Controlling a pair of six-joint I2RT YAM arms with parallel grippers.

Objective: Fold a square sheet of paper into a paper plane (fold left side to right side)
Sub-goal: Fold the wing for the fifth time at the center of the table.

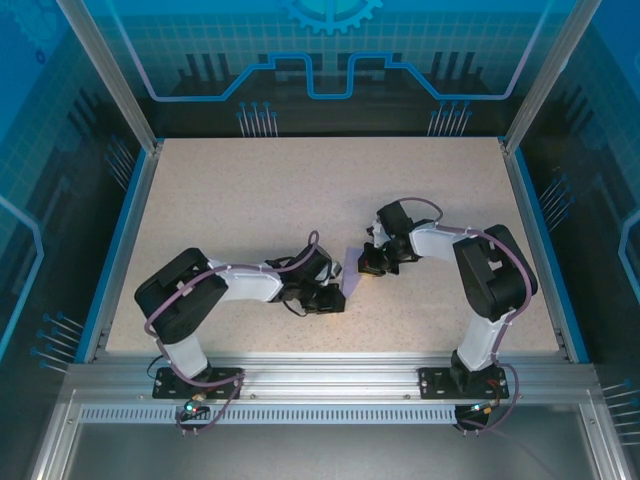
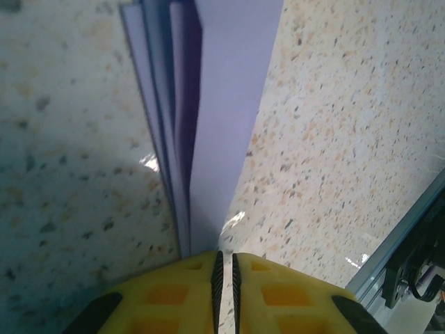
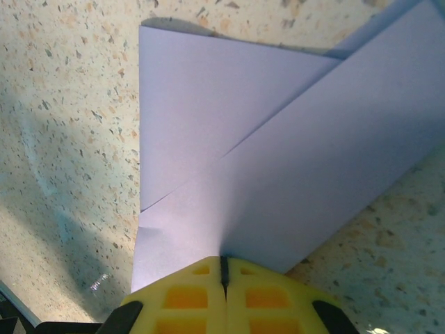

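Ahead of the left gripper (image 2: 224, 268), in its wrist view, the paper plane (image 2: 229, 104) runs away from the fingertips as a stack of lavender layers standing almost on edge. The yellow jaws are nearly together, with only a thin slit between them. The narrow end of the stack meets the tips just left of that slit, so we do not read this as a pinch on the paper. The speckled table (image 2: 348, 139) lies bare on either side of the tool.

In the right wrist view, the right gripper (image 3: 224, 268) is pressed tight on the near edge of the paper. A diagonal flap lies across a flatter panel, fanning up and to the right of the tips. Its creases look straight.

From the top view, the two grippers sit near each other at mid-table, tips facing. The paper bridges the gap between them and is mostly hidden by the tools.

Our judgement is that the corner folds are in and the left-over-right centre fold is in hand. The next move calls for one side to be swung over while the other gripper anchors the crease. The edges then need to be matched before pressing. Once both hold the paper, pulling the two grips apart could tear the sheet.
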